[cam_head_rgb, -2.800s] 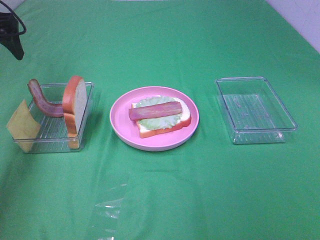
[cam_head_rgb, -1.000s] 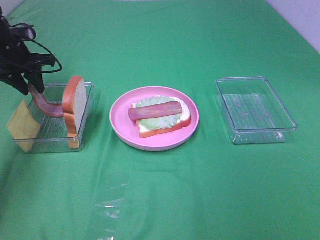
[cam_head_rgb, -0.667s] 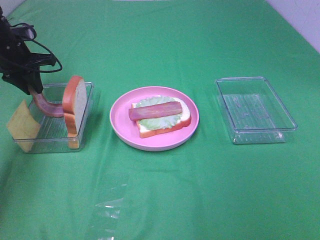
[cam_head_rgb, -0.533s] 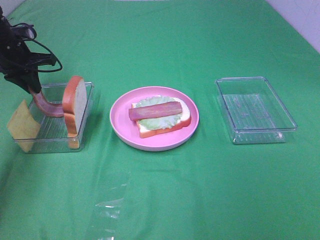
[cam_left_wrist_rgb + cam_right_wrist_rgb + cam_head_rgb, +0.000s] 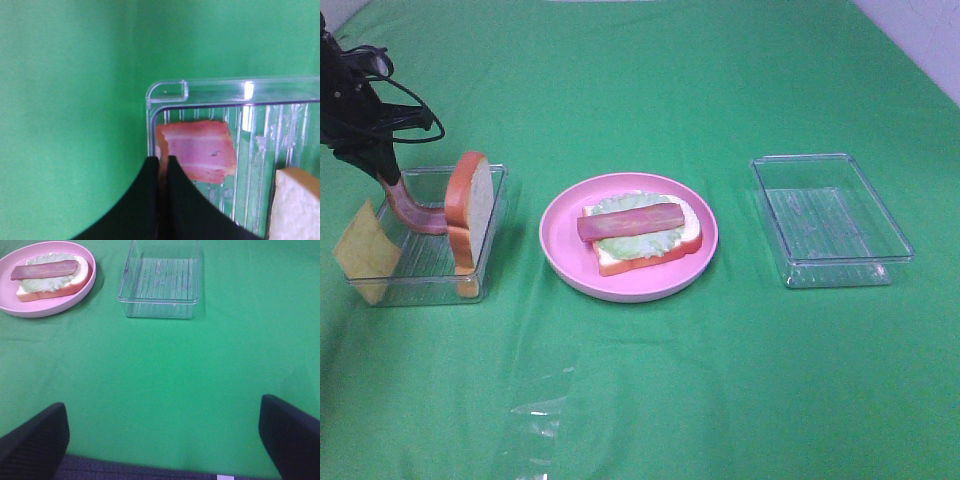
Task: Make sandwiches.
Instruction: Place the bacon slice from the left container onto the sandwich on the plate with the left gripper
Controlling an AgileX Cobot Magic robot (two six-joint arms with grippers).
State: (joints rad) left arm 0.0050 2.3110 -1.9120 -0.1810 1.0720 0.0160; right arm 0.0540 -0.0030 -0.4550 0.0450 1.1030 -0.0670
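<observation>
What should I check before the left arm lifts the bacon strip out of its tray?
1. Left gripper shut on the bacon strip: ok.
2. Grip is secure: cannot tell; only the strip's upper end sits between the jaws.
3. Strip free of the upright bread slice: cannot tell; in the high view its lower end runs up to the slice.
4. Sandwich on the pink plate uncovered from above: ok.
5. Right gripper open and away from the plate: ok.
</observation>
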